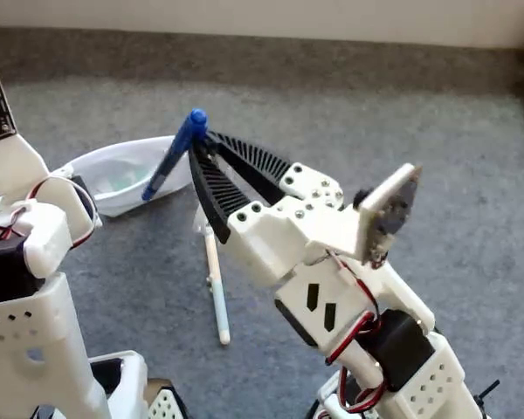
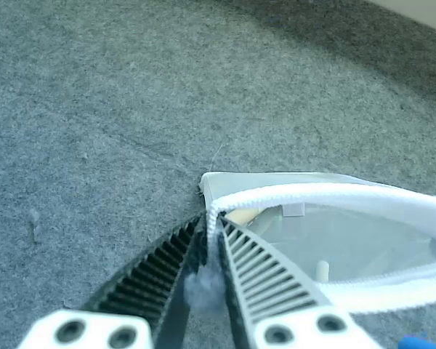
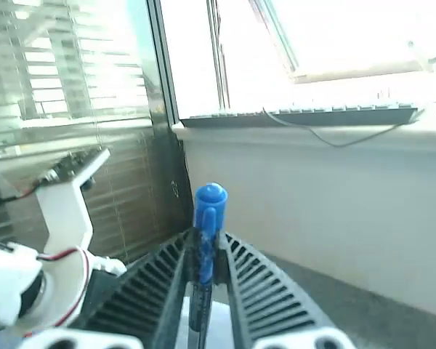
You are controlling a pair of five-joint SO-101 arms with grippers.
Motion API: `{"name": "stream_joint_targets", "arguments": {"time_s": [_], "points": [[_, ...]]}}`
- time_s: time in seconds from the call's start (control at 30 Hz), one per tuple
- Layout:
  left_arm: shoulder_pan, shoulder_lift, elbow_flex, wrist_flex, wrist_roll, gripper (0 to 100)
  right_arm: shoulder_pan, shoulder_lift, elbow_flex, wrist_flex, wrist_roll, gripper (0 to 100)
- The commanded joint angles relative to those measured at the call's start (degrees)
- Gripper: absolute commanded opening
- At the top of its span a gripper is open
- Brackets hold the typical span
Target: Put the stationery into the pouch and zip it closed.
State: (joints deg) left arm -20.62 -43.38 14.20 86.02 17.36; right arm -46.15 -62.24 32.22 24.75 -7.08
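High view: right hand tight on blue pen by pouch, white pen beneath.

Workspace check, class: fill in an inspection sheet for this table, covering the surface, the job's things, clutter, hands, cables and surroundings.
Surface: grey, carpet-like covering.
Job's things: the white pouch lies open; the blue pen is held tilted over its mouth; the white pen lies on the surface beside the right arm. Something pale sits inside the pouch, but I cannot tell what.
Clutter: nothing seen.
Hands: the left hand is shut on the pouch's zip edge; the right hand is shut on the blue pen.
Cables: red, white and black wires loop along the right arm.
Surroundings: window blinds; a keyboard on the sill.
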Motion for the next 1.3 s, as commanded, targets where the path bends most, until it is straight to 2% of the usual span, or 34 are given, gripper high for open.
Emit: {"name": "stream_joint_targets", "arguments": {"time_s": [0.0, 0.2, 0.5, 0.63, 0.87, 1.13, 1.27], "points": [[0.75, 0.13, 0.66, -0.18, -0.35, 1, -0.57, -1.36, -3.82, -6.99, 0.44, 1.9], [0.75, 0.13, 0.66, -0.18, -0.35, 1, -0.57, 0.92, -3.65, -14.2, 0.7, 1.9], [0.75, 0.13, 0.75, -0.09, -0.35, 1, -0.48, 9.27, -3.91, -14.29, 0.88, 1.9], [0.75, 0.13, 0.75, -0.09, -0.35, 1, -0.48, 11.12, -3.65, -14.37, 5.01, 1.9], [0.66, 0.13, 0.75, -0.09, -0.44, 1, -0.48, 13.41, -3.65, -14.37, 5.71, 1.9], [0.66, 0.13, 0.75, 0.0, -0.44, 1, -0.75, 14.29, -0.4, -14.29, 16.18, 1.9], [0.66, 0.13, 0.75, 0.0, -0.44, 1, -4.18, 14.2, 0.22, -13.85, 21.19, 1.9]]}}
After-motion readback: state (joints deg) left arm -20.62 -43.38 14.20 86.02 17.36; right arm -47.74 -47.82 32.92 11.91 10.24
